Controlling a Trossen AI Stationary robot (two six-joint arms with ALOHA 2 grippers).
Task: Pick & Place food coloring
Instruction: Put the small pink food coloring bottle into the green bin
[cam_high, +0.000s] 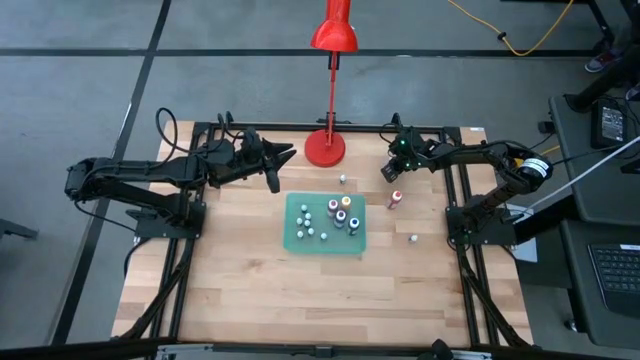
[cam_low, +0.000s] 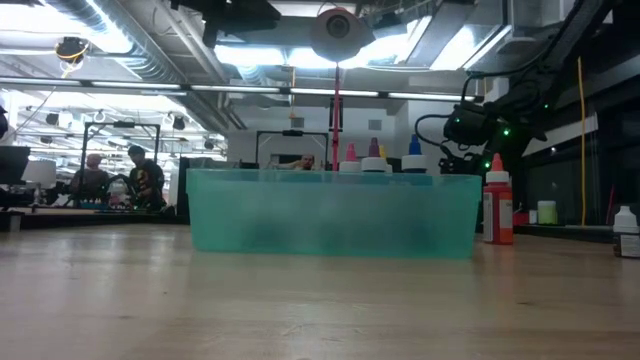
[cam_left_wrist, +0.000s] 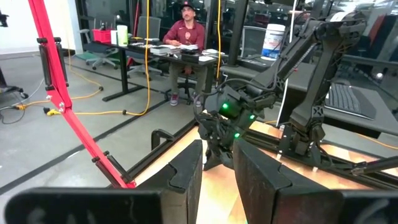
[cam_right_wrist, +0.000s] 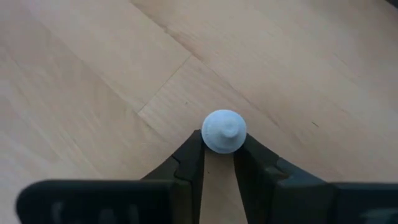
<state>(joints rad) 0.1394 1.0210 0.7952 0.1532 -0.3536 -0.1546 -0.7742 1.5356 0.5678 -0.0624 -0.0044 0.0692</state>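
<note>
Left side: the left gripper (cam_high: 283, 160) hangs above the table's far edge, just left of the red lamp (cam_high: 324, 148). Its fingers (cam_left_wrist: 186, 168) stand a narrow gap apart with nothing between them.

Centre: a teal tray (cam_high: 292, 240) sits on the wooden table (cam_high: 250, 280). It holds a cluster of food coloring bottles (cam_high: 340, 215), upright, with white, red and blue caps. One small bottle (cam_high: 343, 179) stands alone on the wood between the tray and the lamp base.

Right side: a red-capped bottle (cam_high: 396, 199) stands upright just beside the tray's right end. A white bottle (cam_high: 413, 238) stands farther right, apart from the tray. The right gripper (cam_high: 388, 172) is down near the far right corner of the tray. In its wrist view the fingers (cam_right_wrist: 189, 155) press in on both sides of a white-capped bottle (cam_right_wrist: 224, 130), just below the cap. I cannot tell whether this bottle is resting on the wood.
</note>
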